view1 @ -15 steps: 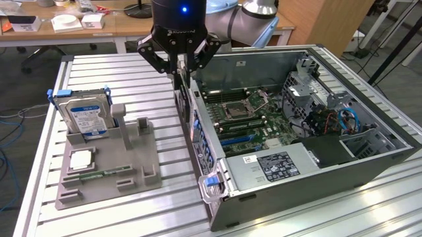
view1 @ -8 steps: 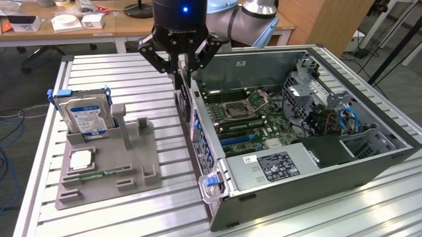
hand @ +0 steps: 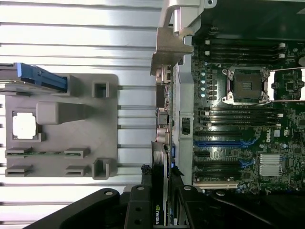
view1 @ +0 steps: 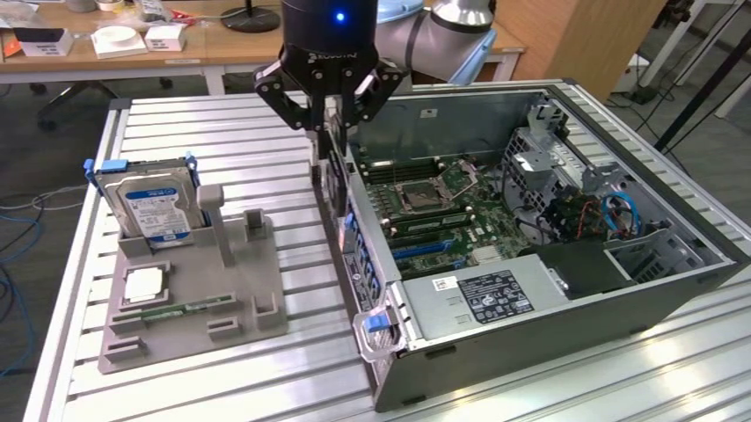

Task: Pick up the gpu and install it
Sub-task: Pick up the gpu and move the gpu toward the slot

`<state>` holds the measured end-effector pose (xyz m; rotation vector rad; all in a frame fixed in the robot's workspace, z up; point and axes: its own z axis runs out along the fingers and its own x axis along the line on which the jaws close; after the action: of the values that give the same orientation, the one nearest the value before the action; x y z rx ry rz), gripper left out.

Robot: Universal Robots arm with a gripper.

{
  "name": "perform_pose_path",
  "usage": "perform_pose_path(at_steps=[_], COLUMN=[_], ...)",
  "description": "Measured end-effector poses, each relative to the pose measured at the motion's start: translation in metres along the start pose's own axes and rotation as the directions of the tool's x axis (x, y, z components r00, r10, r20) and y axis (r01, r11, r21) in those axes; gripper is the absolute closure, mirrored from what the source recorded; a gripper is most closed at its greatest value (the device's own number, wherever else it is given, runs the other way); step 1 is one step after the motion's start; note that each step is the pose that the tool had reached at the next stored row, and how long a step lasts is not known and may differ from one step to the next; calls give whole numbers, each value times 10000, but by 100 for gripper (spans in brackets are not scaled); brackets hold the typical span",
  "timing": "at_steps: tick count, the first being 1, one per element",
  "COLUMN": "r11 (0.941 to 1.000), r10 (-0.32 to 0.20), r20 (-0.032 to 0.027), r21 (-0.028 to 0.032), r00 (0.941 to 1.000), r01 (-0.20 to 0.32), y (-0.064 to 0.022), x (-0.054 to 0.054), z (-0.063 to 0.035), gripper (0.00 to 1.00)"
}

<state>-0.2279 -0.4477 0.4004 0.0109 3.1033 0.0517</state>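
My gripper is shut on the gpu, which hangs edge-on below the fingers as a thin dark card. It hovers over the gap between the grey parts holder and the rear wall of the open computer case. In the wrist view the gpu runs between my two black fingers of the gripper, with a logo on its edge. The motherboard lies beside it, with blue and black expansion slots just inside the case wall.
The holder carries an upright silver hard drive in a blue frame, a small processor chip and a green memory stick. The case's clear plastic latch sticks out at its near corner. Desks and a chair stand behind the slatted table.
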Motion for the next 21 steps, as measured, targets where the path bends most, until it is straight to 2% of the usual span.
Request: perform_pose_path(at_steps=[16, 21], r11=[10000, 10000], r10=[0, 0], r20=[-3, -17], r21=[2, 2], r00=[10000, 10000], r01=[0, 0], y=[1, 3], x=[-159, -183], z=[5, -35], gripper=[74, 74])
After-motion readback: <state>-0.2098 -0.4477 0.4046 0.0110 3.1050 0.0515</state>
